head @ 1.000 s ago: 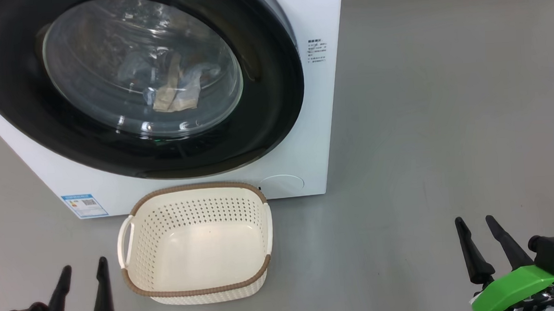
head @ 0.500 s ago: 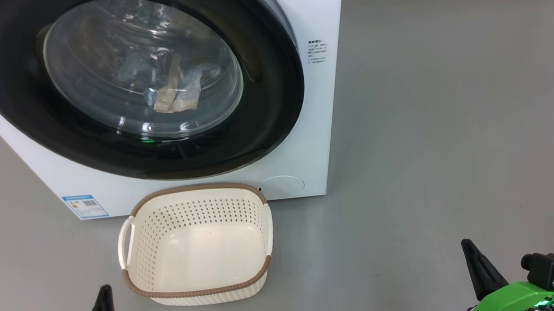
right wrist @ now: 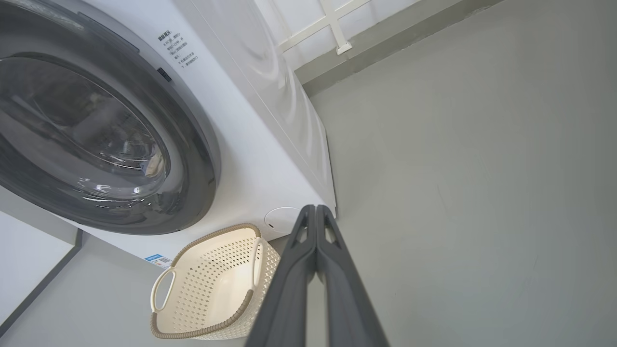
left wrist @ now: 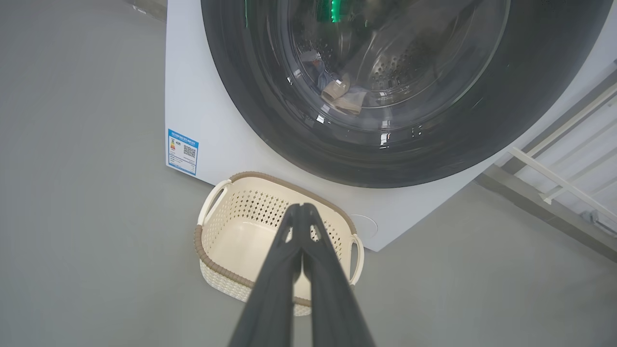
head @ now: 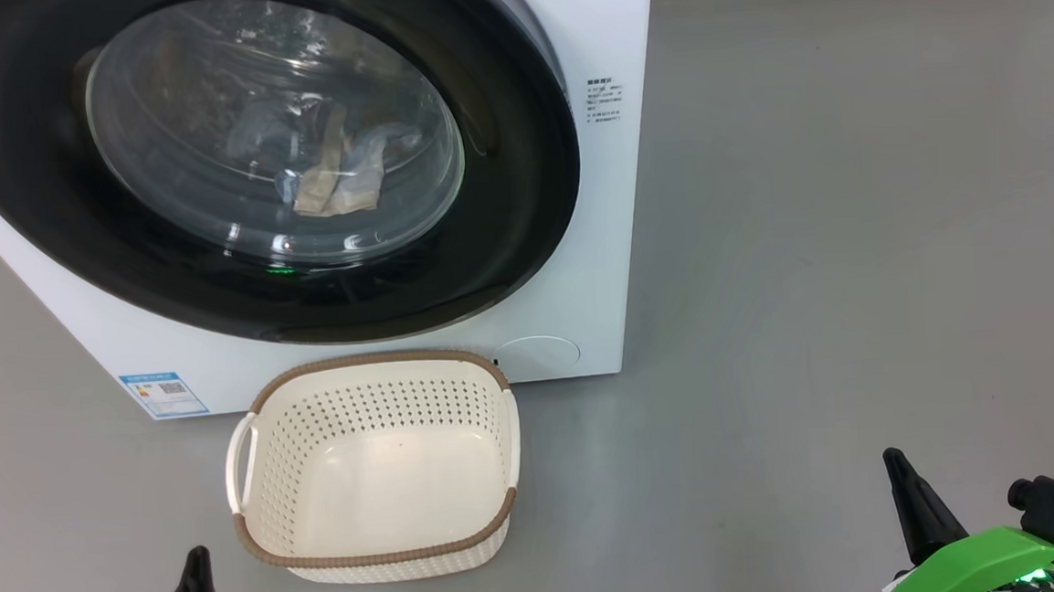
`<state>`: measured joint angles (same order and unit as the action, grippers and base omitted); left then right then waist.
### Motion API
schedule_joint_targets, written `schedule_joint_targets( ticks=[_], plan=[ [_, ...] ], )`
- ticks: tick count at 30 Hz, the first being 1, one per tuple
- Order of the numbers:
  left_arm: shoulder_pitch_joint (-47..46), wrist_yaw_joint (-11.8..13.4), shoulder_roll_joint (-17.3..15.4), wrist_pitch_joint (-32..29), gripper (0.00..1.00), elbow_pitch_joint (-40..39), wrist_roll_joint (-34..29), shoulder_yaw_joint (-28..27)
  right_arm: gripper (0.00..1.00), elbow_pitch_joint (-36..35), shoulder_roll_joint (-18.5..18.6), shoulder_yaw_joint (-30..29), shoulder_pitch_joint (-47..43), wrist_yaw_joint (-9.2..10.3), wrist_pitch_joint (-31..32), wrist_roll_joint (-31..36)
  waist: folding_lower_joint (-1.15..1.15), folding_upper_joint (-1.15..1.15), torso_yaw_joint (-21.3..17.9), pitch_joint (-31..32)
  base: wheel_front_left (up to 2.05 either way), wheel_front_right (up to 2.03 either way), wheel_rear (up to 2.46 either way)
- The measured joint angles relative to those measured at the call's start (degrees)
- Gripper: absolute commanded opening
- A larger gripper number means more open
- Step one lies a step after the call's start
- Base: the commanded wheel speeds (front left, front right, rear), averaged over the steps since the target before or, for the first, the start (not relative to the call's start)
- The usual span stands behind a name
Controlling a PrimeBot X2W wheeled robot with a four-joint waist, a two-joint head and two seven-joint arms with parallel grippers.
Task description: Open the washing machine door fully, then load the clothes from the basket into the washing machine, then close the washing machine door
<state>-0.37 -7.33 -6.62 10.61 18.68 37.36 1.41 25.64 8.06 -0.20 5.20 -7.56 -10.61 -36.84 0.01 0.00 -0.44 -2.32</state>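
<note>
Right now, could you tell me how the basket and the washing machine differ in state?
The basket stands empty; the washing machine holds clothes behind its shut door. The basket is small and open-topped, the washing machine big and boxy. Both are pale.

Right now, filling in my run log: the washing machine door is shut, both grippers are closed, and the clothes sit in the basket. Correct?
Not quite: the basket is empty. The head view shows the clothes inside the washing machine, behind the glass of the washing machine door. The door is shut, and the left gripper and right gripper are both closed.
</note>
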Motion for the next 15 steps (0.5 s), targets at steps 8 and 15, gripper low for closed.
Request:
schedule_joint_targets(
  ticks=[8, 15],
  plan=[
    [-0.07, 0.0, 0.31, -1.13, 0.0, -0.13, 4.11, -0.41, 0.0, -0.77, -0.47, -0.51, 0.0, 0.0, 1.23, -4.31, 0.0, 0.0, 0.03, 0.17, 0.0, 0.0, 0.0],
    [-0.1, 0.0, 0.58, -2.6, 0.0, -0.23, 7.81, -0.85, 0.0, -1.43, -0.76, -0.87, 0.0, 0.0, 2.45, -8.06, 0.0, 0.0, 0.06, 0.32, 0.0, 0.0, 0.0]
  ],
)
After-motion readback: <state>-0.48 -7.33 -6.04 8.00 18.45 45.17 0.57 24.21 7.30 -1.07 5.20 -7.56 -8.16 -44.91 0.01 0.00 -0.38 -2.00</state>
